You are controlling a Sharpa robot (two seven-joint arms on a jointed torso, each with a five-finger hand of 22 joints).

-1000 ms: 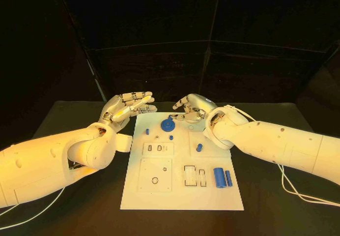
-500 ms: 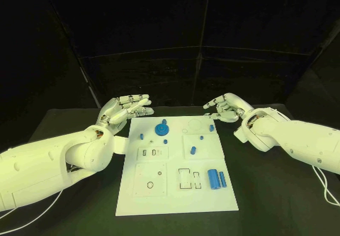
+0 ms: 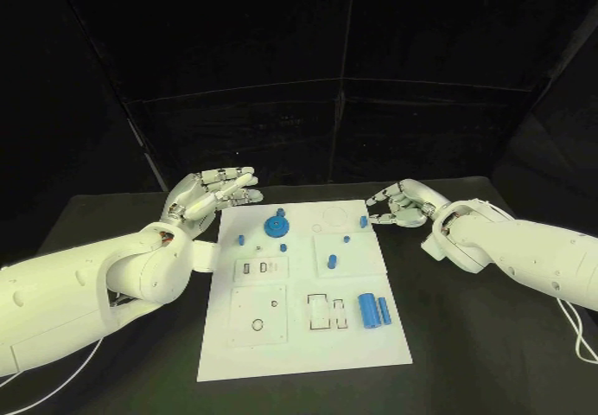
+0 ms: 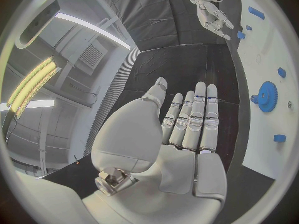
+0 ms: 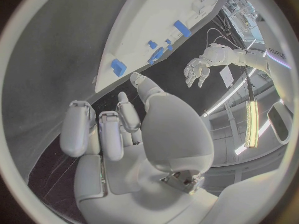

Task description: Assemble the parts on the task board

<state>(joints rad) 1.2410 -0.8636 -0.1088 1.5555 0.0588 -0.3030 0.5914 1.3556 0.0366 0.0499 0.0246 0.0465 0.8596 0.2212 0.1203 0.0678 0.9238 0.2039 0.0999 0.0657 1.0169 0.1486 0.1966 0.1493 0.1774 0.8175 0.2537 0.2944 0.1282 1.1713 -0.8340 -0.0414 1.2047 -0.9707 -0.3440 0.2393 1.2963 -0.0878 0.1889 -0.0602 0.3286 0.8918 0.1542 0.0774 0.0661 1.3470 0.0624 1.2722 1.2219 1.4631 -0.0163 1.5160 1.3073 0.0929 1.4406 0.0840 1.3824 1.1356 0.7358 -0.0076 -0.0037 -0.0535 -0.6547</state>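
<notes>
The task board (image 3: 303, 346) is plain white and rests on a black table (image 3: 486, 346). The gear (image 3: 276, 226) and cylinders (image 3: 368, 310) are blue. Both arms are white.

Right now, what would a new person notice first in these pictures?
First the white board in the middle of the black table, with a blue gear near its far end. Then the left hand and the right hand, raised on either side of that end, holding nothing.

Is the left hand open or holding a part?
Open: the left hand has its fingers stretched out flat, nothing in the palm.
</notes>
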